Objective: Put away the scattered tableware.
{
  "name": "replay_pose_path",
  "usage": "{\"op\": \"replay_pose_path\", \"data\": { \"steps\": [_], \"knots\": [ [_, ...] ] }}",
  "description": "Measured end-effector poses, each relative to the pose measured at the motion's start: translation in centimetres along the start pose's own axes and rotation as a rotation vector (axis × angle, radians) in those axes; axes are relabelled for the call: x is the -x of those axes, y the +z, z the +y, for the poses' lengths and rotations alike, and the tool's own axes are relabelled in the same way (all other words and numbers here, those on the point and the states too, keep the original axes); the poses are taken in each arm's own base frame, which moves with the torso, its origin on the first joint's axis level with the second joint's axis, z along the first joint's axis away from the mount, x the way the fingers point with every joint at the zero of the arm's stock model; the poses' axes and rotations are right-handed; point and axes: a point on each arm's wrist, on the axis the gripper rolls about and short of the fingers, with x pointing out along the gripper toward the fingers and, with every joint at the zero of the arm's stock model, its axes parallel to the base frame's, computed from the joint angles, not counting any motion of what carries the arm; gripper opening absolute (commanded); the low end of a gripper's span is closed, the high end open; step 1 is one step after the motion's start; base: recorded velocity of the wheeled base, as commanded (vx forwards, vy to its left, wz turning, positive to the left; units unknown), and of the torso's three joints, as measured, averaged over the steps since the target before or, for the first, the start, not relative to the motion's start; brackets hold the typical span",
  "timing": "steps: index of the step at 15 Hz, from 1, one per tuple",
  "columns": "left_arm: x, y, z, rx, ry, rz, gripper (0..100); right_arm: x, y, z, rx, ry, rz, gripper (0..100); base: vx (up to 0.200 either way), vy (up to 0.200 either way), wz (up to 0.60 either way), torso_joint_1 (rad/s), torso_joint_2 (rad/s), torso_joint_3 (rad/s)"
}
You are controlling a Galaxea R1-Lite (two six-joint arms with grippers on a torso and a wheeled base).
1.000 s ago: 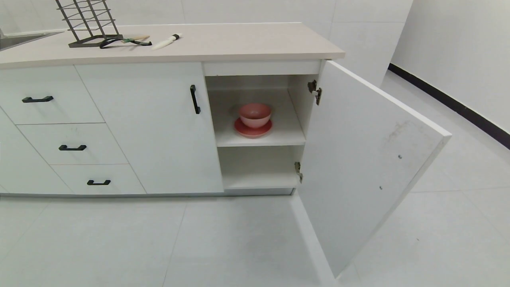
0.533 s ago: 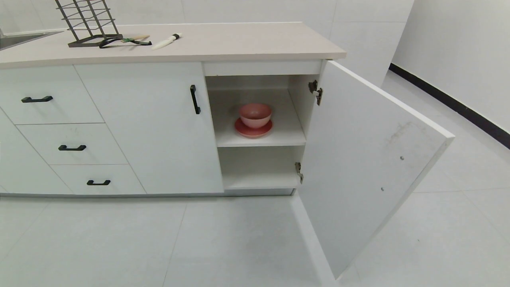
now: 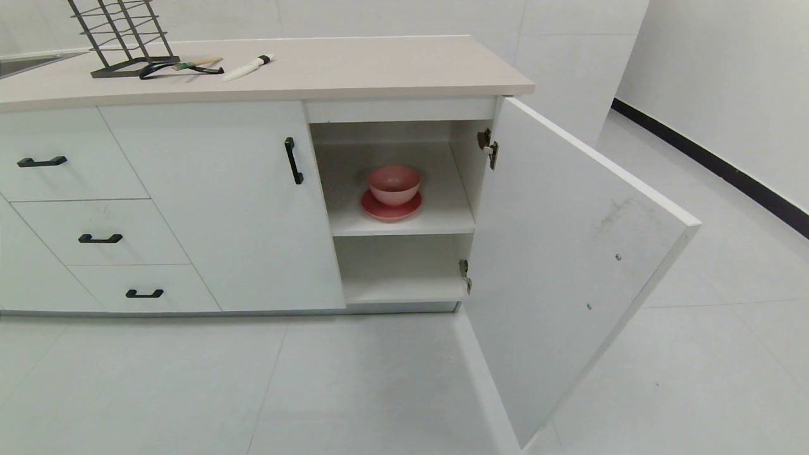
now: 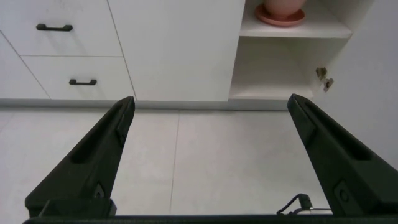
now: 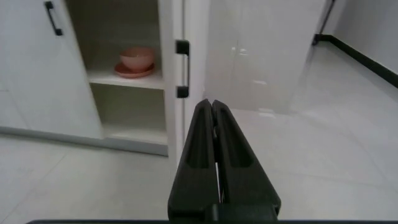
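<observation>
Pink, smooth and round, a bowl point(image 3: 394, 183) sits upright on a matching plate point(image 3: 390, 213). Both rest on the upper shelf point(image 3: 442, 216) of an open white cabinet, well ahead of both my tools.

My left tool point(image 4: 208, 155) hangs low over pale glossy floor tiles point(image 4: 205, 162), its two flat black fingers spread wide apart with nothing between them. Far beyond its tips lie the plate and the bowl's base, and off to one side two flat drawer fronts with slim black handles point(image 4: 54, 27).

My right tool point(image 5: 212, 109) has its dark tapered fingers pressed together, gripping nothing. Past its tips stands the thin edge of the open door point(image 5: 189, 62) with a black bar handle point(image 5: 181, 68) on its outer face; the bowl and plate sit farther in.

From the head view, the door's plain matte inner face point(image 3: 569, 265) carries two metal hinges. Above lies a beige worktop point(image 3: 354, 63) bearing a dark wire rack point(image 3: 120, 38) and a pale utensil point(image 3: 248, 67).
</observation>
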Motion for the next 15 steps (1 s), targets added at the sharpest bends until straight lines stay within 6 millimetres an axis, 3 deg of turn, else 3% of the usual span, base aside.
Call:
{"op": "replay_pose_path", "data": {
  "steps": [4,7,10,15],
  "knots": [
    [0.0,0.0,0.0,0.000,0.000,0.000,100,-1.7,4.1,-0.4,0.010,0.075,-0.036,0,0.000,0.000,0.00,0.000,0.00,0.000],
    [0.0,0.0,0.0,0.001,0.000,0.000,100,-6.4,5.9,-1.2,0.020,0.115,-0.058,0,0.000,0.000,0.00,0.000,0.00,0.000],
    [0.0,0.0,0.0,0.002,-0.001,0.000,100,-11.2,4.0,-1.9,0.023,0.130,-0.018,0,0.000,0.000,0.00,0.000,0.00,0.000],
    [0.0,0.0,0.0,0.003,-0.001,0.000,100,-15.0,1.0,-2.7,0.013,0.149,0.146,0,0.000,0.000,0.00,0.000,0.00,0.000]
  ]
}}
